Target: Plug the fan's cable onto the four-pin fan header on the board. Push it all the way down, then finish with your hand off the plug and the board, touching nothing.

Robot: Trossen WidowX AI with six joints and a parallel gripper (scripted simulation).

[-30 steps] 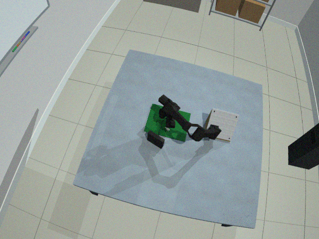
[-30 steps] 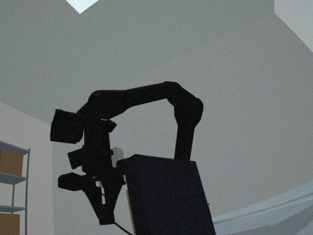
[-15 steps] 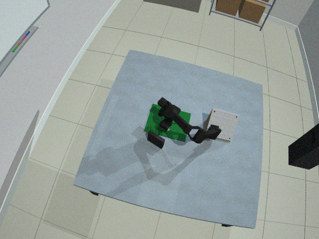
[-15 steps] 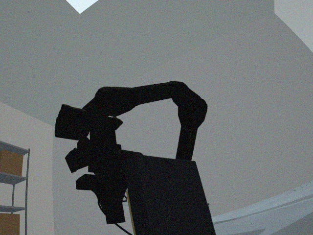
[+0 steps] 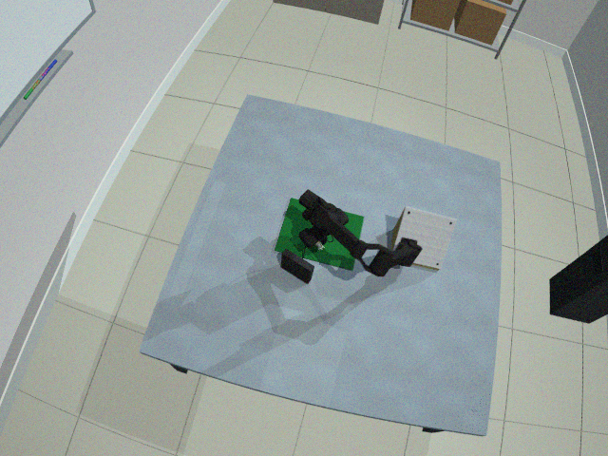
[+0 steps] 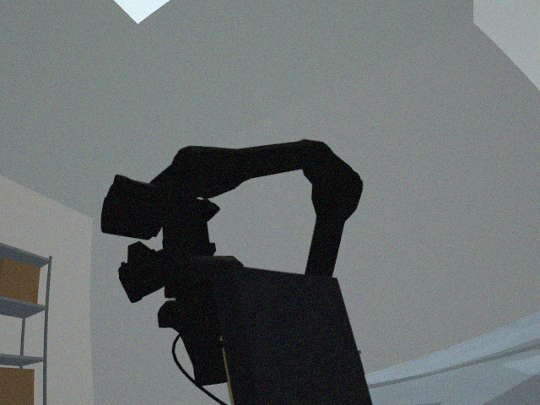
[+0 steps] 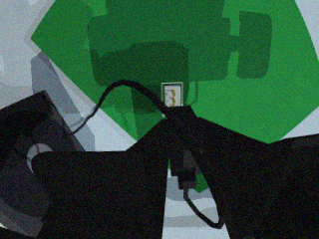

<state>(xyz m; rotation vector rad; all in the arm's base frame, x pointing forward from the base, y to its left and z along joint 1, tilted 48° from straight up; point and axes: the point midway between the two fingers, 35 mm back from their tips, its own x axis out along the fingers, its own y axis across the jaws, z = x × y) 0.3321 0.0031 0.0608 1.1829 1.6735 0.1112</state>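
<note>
The green board [image 5: 343, 247] [image 7: 294, 85] lies on the table. Its white four-pin header [image 5: 319, 245] [image 7: 172, 94] has several pins in view; its near end is covered by the plug and fingers in the wrist view. My gripper [image 7: 180, 124] is shut on the dark plug [image 7: 186, 161], which is off the header and nearer the camera; the height gap cannot be read. The header lies just beyond the fingertips. The black cable [image 7: 122, 83] [image 6: 173, 350] loops from the plug toward the fan. The black fan [image 5: 296, 266] [image 7: 25, 131] stands by the board's edge. In the exterior view the plug is hidden.
A white plate [image 5: 429, 236] with dark screws lies beside the board, under the arm's base. The cable crosses left over a finger toward the fan in the wrist view. A large dark panel [image 6: 288, 340] blocks much of the exterior view.
</note>
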